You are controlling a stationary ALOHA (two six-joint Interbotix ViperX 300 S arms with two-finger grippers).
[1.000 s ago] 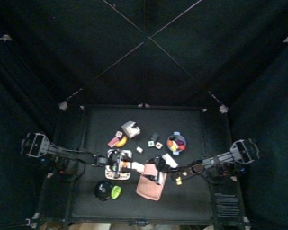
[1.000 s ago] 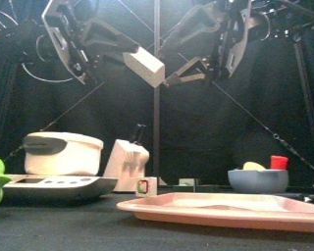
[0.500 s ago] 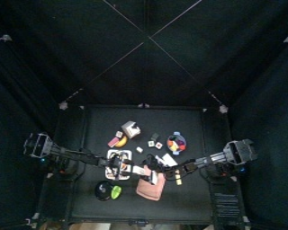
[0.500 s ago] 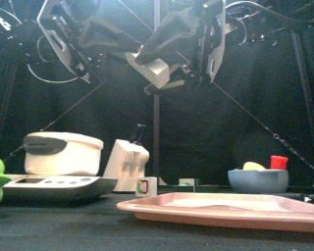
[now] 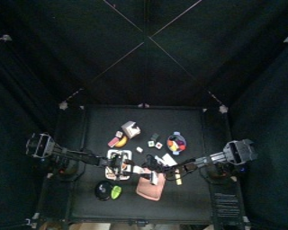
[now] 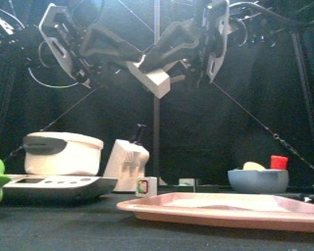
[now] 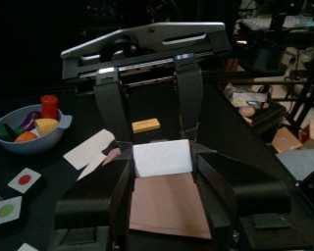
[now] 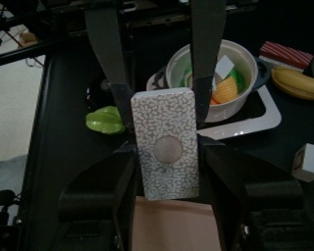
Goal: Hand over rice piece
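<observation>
Looking from the top, both arms meet over the table's middle, just above the pink tray (image 5: 151,190); the rice piece (image 5: 143,164) is only a pale spot between them there, too small to read.

From the front, the rice piece (image 6: 150,78) hangs high in the air over the tray (image 6: 226,210), tilted, its long axis running from upper left down to lower right. The left gripper (image 6: 121,61) and the right gripper (image 6: 180,59) both reach it from their sides. A rice cooker (image 6: 62,154) and a bowl (image 6: 255,179) stand on the table below.

In the left wrist view, the piece (image 7: 163,158) sits between the left jaws as a pale square end face, so its long axis points toward this camera. Whether these jaws still press it, I cannot tell.

In the right wrist view, the right gripper (image 8: 165,147) is closed on the piece (image 8: 168,142), gripping it by the long sides; its long axis runs away from the camera.

I judge that the handover itself is in hand. Next, the right jaws should hold firmly before the left ones let go.
</observation>
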